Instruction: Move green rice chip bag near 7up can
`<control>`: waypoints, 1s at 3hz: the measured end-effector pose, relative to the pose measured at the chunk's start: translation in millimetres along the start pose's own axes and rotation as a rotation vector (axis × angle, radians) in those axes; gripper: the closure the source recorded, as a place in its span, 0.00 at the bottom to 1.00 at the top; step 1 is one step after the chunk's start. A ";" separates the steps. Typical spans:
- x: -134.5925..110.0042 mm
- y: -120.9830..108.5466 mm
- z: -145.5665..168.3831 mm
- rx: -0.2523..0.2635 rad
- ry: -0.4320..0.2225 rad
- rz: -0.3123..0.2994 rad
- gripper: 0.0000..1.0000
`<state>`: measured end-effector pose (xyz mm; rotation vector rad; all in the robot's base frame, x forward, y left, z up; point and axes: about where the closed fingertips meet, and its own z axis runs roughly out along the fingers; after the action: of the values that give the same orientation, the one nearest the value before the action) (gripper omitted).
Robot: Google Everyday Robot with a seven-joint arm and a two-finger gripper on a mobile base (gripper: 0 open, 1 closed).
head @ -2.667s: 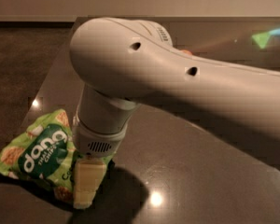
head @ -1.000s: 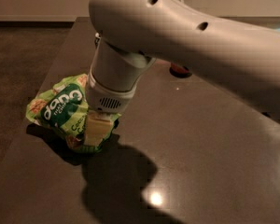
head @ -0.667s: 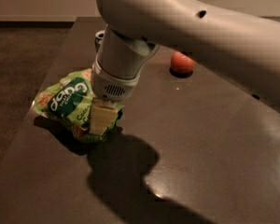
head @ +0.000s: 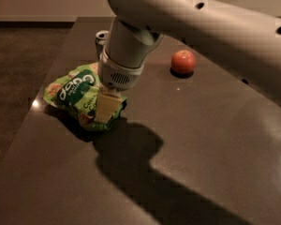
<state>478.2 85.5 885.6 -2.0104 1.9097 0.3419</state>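
left of centre, the pale two-finger gripper pinches the right edge of the lime-green glossy chip bag, likely light, crinkly, slippery, crushable.

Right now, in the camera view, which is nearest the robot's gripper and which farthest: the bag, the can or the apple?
1. Bag: at the left, pinched in the gripper.
2. Can, straight back.
3. Apple, back right.
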 end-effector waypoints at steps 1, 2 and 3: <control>9.2 -12.1 -2.5 0.012 -0.003 0.036 1.00; 20.2 -19.3 -5.8 0.024 -0.004 0.070 1.00; 31.2 -24.5 -8.6 0.034 -0.001 0.104 1.00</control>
<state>504.1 54.3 883.0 -1.8933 2.0104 0.3346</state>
